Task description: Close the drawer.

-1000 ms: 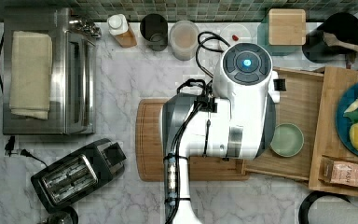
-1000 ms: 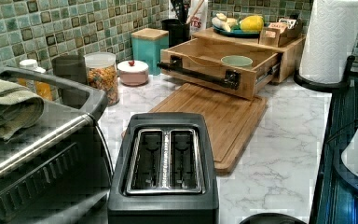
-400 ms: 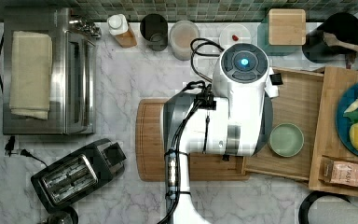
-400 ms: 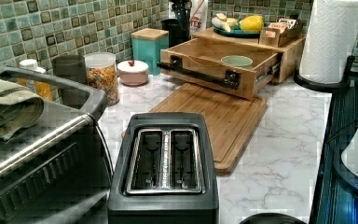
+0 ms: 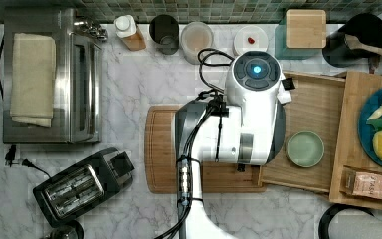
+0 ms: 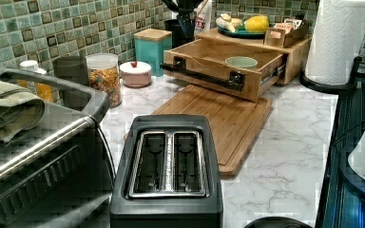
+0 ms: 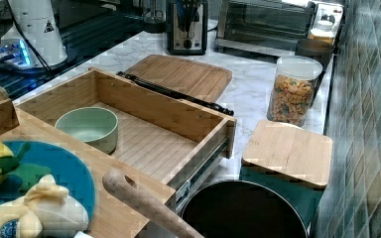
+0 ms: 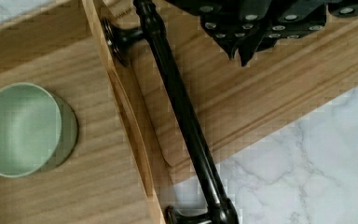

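The drawer (image 5: pixel 318 107) stands pulled out from its wooden cabinet, with a pale green bowl (image 5: pixel 304 148) inside it. The long black bar handle (image 6: pixel 199 75) runs across the drawer's front, above the cutting board. In the right view the drawer (image 7: pixel 154 141) is open and nothing touches its handle (image 7: pixel 173 92). My arm (image 5: pixel 253 114) hangs over the drawer's front in the top view. In the wrist view my gripper (image 8: pixel 241 55) is above the cutting board, just beside the handle (image 8: pixel 182 107) and clear of it. Its fingers look shut with nothing between them.
A brown cutting board (image 5: pixel 161 149) lies on the marble counter under the drawer's front. A black toaster (image 5: pixel 79 186) and a toaster oven (image 5: pixel 49 74) stand at the top view's left. Jars, a teal canister (image 5: pixel 306 27) and a black pot (image 5: pixel 353 32) line the tiled wall. A plate of fruit (image 5: pixel 378 124) sits on the cabinet.
My arm has lowered slightly. The drawer has stayed at the same opening.
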